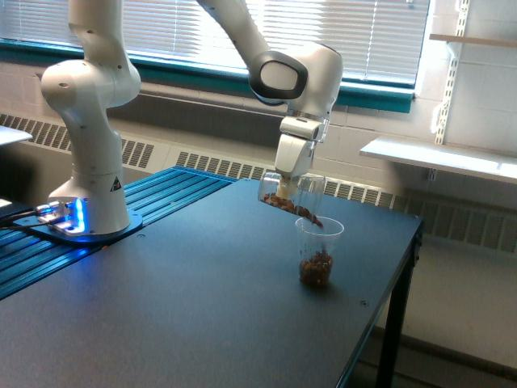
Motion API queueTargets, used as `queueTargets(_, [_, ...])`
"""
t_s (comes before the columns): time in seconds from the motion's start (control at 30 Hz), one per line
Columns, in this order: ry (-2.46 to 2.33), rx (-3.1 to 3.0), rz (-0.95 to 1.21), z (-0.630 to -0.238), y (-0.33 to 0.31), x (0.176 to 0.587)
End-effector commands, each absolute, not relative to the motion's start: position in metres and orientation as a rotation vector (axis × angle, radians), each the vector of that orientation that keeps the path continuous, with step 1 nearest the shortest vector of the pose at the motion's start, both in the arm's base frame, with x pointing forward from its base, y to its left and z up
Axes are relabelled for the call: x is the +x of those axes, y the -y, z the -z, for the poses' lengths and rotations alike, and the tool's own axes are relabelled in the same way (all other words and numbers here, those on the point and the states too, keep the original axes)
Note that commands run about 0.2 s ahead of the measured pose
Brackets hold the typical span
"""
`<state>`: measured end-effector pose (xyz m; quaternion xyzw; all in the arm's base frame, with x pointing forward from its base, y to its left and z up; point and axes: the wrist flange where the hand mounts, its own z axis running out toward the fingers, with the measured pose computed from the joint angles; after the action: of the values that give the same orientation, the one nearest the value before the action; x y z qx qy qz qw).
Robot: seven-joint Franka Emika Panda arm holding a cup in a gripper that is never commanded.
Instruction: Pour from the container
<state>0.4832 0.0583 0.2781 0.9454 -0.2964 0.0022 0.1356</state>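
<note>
My gripper [288, 184] is shut on the container [292, 196], a clear plastic cup tipped on its side with its flared rim toward the exterior view's right. Brown pieces lie along its lower wall and reach its rim. Just below that rim, a narrower clear cup [317, 252] stands upright on the dark table [178, 307]. A heap of the same brown pieces fills its bottom.
The arm's white base [87, 212] stands on a blue ribbed plate at the exterior view's left. The table's right edge [408, 250] is close to the standing cup. A white shelf [440, 158] and a radiator line the wall behind.
</note>
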Motion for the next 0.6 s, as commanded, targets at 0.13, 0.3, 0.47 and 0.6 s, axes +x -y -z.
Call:
queueTargets(0.13, [0.805,2.739,0.022,-0.2795,-0.0616,0.4846])
queueTargets(0.3, [0.799,2.737,0.026,-0.2805,-0.0609,0.4853])
queueTargets(0.47, [0.788,2.736,0.034,-0.2811,-0.0609,0.4858])
queueTargets(0.6, [0.782,2.731,0.038,-0.2812,-0.0606,0.4862])
